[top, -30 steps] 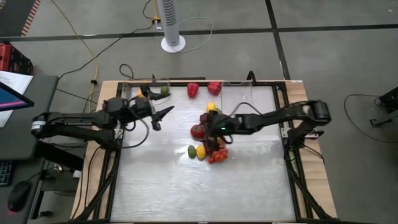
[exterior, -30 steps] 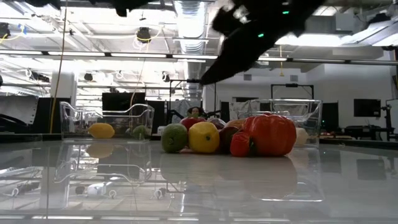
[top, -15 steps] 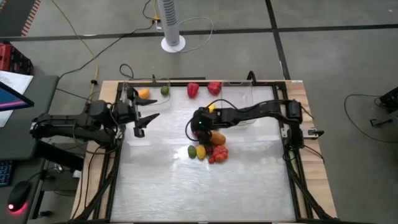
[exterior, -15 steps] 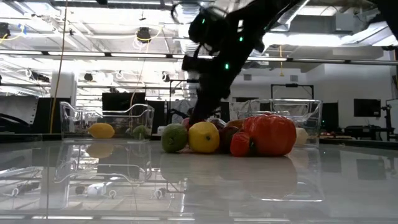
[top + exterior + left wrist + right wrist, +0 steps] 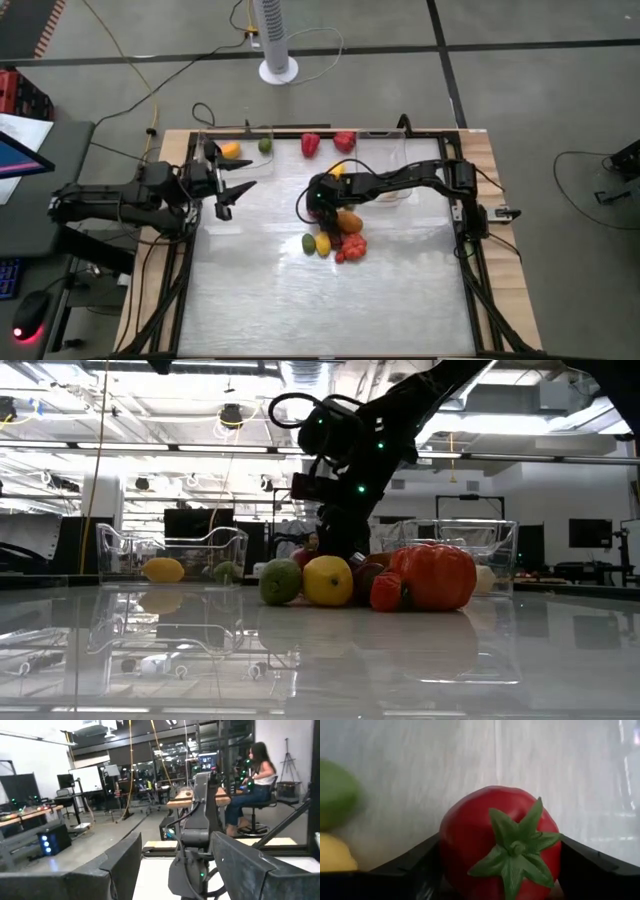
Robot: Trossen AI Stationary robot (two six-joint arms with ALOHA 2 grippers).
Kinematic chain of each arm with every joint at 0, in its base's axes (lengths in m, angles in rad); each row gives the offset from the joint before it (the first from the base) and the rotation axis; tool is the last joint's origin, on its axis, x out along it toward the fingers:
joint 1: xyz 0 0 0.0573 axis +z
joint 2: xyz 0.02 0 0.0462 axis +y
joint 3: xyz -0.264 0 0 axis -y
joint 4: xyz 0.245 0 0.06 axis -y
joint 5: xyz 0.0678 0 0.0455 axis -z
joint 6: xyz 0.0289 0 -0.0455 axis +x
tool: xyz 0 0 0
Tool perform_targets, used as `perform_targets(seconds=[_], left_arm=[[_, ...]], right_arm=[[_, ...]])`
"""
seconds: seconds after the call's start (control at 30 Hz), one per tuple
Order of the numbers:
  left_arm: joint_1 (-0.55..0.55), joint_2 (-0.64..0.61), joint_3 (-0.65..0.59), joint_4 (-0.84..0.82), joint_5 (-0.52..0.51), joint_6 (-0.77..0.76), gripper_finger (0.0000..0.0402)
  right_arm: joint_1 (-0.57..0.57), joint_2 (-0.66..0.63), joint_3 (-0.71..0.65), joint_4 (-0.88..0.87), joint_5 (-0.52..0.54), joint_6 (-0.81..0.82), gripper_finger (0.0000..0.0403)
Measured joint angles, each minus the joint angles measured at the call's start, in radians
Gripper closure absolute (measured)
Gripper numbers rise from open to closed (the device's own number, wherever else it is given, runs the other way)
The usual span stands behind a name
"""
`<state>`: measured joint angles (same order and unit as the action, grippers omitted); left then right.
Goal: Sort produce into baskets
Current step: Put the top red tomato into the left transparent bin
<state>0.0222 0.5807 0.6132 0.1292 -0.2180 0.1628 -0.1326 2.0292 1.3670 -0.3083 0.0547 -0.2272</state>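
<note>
Since a second ago the right gripper (image 5: 318, 204) has dropped onto the far edge of the produce pile (image 5: 338, 238), while the left gripper (image 5: 228, 190) has drawn back toward the left basket (image 5: 205, 150) and hangs there with its fingers spread apart, holding nothing. From the right wrist, a red tomato (image 5: 501, 845) with a green stem sits squarely between the right gripper's two dark fingers (image 5: 410, 865); whether they press on it cannot be told, since their tips are partly hidden behind the tomato. From above, the arm itself hides the tomato. At table height, a lemon (image 5: 328, 580), a green fruit (image 5: 280, 582) and a large red tomato (image 5: 432, 576) block the gripper's lower part. A yellow piece (image 5: 163, 569) and a green one (image 5: 226, 571) lie in the left basket; the right basket (image 5: 470, 545) is partly screened by the pile.
</note>
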Motion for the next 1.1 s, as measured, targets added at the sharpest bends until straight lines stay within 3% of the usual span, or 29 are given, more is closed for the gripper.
perform_targets(seconds=[0.23,0.43,0.67,0.8,1.1], left_arm=[[-0.089,-0.067,-0.027,0.008,-0.033,0.048,0.0174],[-0.096,-0.064,-0.028,-0.041,-0.226,0.053,0.0174],[-0.096,-0.065,-0.028,-0.038,-0.247,0.056,0.0174],[-0.096,-0.065,-0.028,-0.023,-0.246,0.061,0.0173],[-0.098,-0.066,-0.028,-0.020,-0.235,0.053,0.0173]], right_arm=[[0.000,-0.012,0.022,0.157,-0.035,-0.009,0.0057],[-0.015,-0.014,0.160,0.243,-0.073,-0.039,0.0058],[-0.082,0.014,0.333,0.282,-0.172,-0.062,0.0057],[-0.122,0.098,0.461,0.251,-0.214,-0.051,0.0057],[-0.179,0.385,0.896,0.147,-0.217,-0.067,0.0057]])
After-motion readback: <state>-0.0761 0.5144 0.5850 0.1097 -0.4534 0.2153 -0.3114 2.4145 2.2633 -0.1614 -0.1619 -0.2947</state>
